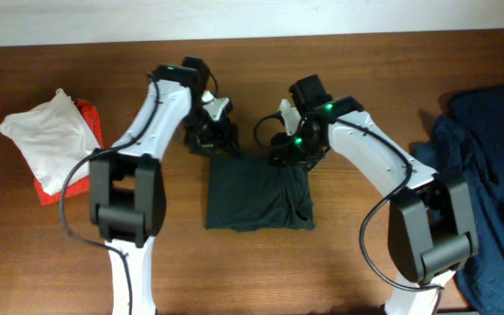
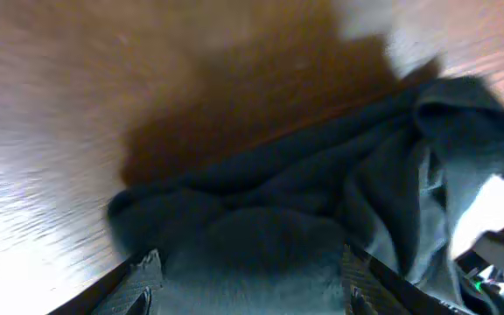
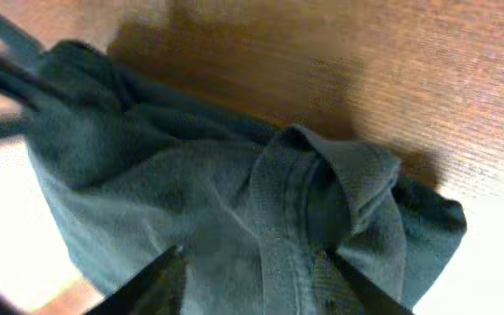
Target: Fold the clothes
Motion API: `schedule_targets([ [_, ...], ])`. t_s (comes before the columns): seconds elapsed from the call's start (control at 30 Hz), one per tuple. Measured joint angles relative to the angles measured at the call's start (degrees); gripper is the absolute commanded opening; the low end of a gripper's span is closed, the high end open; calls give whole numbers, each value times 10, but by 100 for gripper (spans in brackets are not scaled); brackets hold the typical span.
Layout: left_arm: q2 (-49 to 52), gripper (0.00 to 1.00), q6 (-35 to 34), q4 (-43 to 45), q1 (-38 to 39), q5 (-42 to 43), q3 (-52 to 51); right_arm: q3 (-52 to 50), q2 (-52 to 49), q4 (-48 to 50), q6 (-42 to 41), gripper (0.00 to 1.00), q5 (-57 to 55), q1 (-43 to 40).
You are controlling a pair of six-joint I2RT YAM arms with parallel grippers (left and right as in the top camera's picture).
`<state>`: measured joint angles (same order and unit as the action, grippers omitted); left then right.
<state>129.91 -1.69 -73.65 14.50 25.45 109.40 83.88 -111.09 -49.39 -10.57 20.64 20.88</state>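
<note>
A dark green garment [image 1: 256, 194] lies folded into a rough rectangle on the middle of the wooden table [image 1: 366, 61]. My left gripper [image 1: 214, 138] is at its far left corner, and my right gripper [image 1: 289, 150] at its far right corner. In the left wrist view the garment [image 2: 261, 227] fills the gap between the spread fingers [image 2: 250, 273]. In the right wrist view a thick folded hem of the garment [image 3: 322, 184] lies between the spread fingers [image 3: 252, 267]. Both grippers are open, low over the cloth.
A white cloth on top of a red one [image 1: 49, 140] lies at the left side of the table. A heap of dark blue clothes [image 1: 488, 166] covers the right edge. The table's near side is bare wood.
</note>
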Motion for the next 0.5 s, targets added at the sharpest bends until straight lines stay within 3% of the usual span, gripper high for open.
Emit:
schedule_targets([
  [0.1,9,62,2,-4,17,-9,-1,0,0,2,-19,28,-30,3],
  [0.37,22,62,4,-14,41,-50,0,0,-5,0,-56,36,-88,3],
  [0.4,22,63,4,-14,41,-50,0,0,-9,0,-57,27,-87,3],
  [0.43,22,63,4,-14,41,-52,0,0,-19,0,-57,4,-84,3],
  [0.5,22,63,4,-14,41,-52,0,0,-31,4,-57,4,-77,3],
])
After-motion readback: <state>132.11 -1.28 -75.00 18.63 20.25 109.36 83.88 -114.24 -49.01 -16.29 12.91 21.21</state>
